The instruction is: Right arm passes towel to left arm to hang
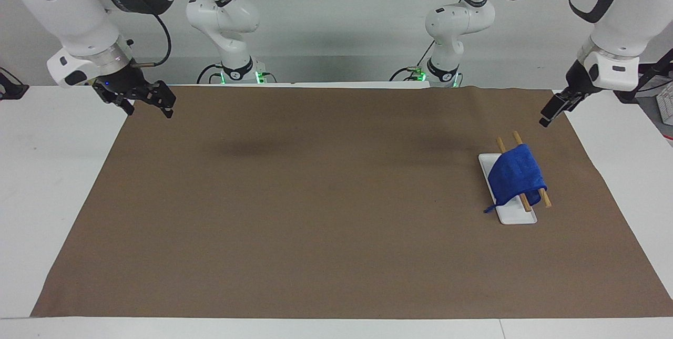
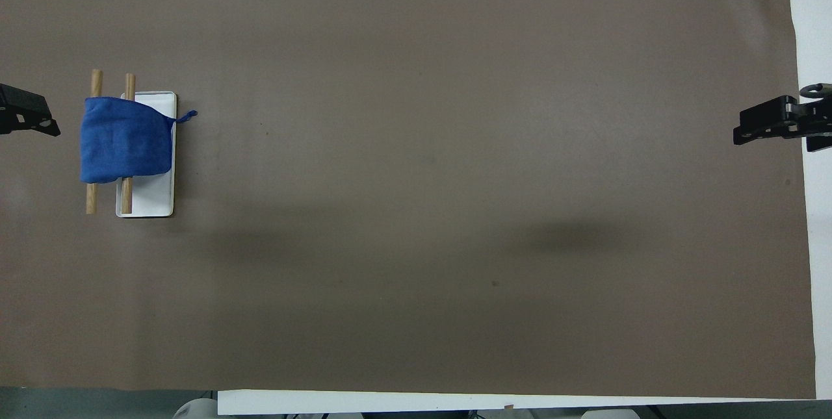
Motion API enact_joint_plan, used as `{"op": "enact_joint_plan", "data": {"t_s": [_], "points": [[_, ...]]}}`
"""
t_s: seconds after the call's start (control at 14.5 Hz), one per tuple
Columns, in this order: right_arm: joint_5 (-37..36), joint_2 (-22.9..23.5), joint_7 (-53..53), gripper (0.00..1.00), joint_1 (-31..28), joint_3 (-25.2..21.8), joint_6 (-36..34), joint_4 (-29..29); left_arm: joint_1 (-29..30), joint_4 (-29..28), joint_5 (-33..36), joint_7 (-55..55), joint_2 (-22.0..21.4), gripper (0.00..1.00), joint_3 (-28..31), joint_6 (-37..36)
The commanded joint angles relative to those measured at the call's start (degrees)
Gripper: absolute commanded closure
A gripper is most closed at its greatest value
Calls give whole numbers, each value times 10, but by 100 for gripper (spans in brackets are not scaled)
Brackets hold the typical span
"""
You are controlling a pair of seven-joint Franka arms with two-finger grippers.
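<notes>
blue towel (image 1: 514, 174) draped over wooden rods (image 1: 544, 198), right of frame. left gripper (image 1: 548, 116) above it, right gripper (image 1: 150, 101) upper left; both spread apart, empty.

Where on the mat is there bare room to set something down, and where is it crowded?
Bare: the brown mat from the white tray across to the right tool, and the strip at the edge farthest from the robots. Crowded: the left arm's end, where the towel drapes two wooden rods over the tray, the left tool hovering nearby.
</notes>
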Motion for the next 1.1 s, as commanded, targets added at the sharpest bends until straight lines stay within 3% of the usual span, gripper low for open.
{"op": "enact_joint_plan", "data": {"t_s": [0.0,0.14,0.41,1.03], "points": [[-3,-6,0,1,-1,2,-7,-3,-17,70,8,56,46,0,6,-97],[-3,-6,0,1,-1,2,-7,-3,-57,78,6,107,45,0,14,-114],[-3,-6,0,1,-1,2,-7,-3,-91,40,-18,133,13,0,52,-107],[-3,-6,0,1,-1,2,-7,-3,-95,26,-22,160,-7,0,54,-103]]}}
